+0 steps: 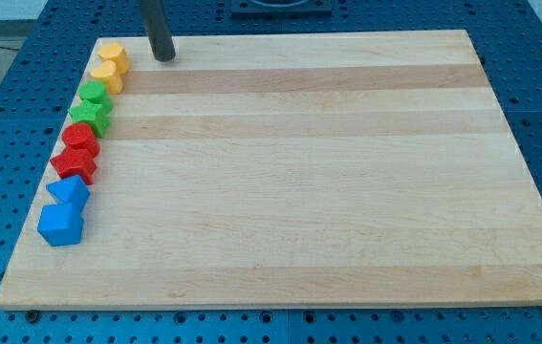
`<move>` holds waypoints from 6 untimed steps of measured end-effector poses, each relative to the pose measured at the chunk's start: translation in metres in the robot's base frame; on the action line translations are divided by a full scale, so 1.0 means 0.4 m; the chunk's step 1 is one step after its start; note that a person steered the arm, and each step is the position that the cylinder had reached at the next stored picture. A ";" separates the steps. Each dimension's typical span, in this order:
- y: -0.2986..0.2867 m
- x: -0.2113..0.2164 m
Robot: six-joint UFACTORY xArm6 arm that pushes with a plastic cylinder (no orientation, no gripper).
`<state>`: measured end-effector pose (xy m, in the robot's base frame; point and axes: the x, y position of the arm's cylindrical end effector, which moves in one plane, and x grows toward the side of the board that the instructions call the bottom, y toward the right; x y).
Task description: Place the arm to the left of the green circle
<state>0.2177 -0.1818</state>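
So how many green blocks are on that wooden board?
2, both in the column along the view's left edge: one green block just below the yellow ones, another green block right under it, above the red ones. None look hidden.

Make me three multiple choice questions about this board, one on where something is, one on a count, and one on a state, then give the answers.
1. Where is my tip?
A. At the view's top, just right of the yellow blocks
B. At the view's bottom right corner
C. Between the blue blocks

2. How many colours of blocks are there?
A. Two
B. Four
C. Six

3. Is my tip touching a block?
A. Yes, a red one
B. Yes, a blue one
C. No, it stands apart from all

Answers:
1. A, the rod ends on the board beside the top yellow block and the second yellow block.
2. B, the column at the view's left runs yellow, then green blocks, red blocks and blue blocks.
3. C, bare wood shows between the tip and the nearest yellow block.
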 end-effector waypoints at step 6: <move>-0.298 0.142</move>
